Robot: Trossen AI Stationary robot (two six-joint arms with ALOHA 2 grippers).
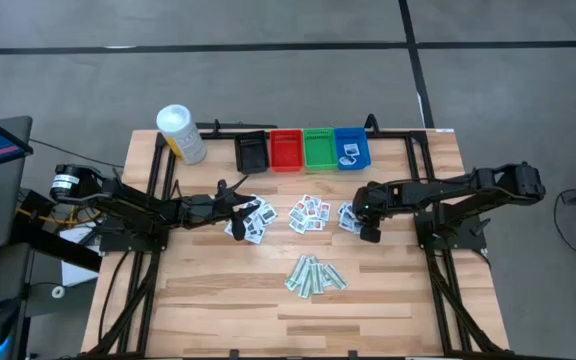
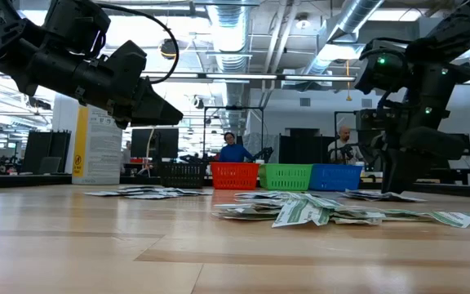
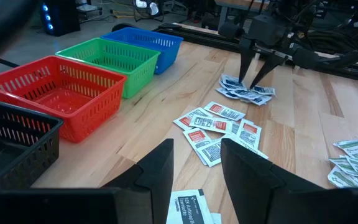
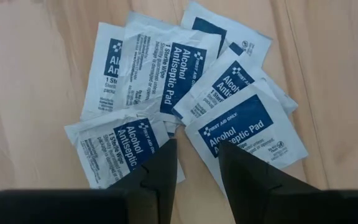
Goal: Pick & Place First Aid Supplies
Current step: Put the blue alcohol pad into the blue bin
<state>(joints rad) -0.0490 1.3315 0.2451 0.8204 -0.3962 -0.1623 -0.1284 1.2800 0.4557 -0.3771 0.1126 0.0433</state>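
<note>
Reaching stage: right gripper [image 4: 194, 163] poised, fingers parted and empty, over alcohol antiseptic pads [image 4: 185, 99]; next, descend and pinch one. Left gripper [image 3: 197, 171] likewise unclenched, empty.

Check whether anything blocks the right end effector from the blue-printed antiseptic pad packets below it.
Nothing visible does. The right end effector hangs with fingers apart directly over the pile of white paper packets with blue print, bare wooden table around them.
</note>
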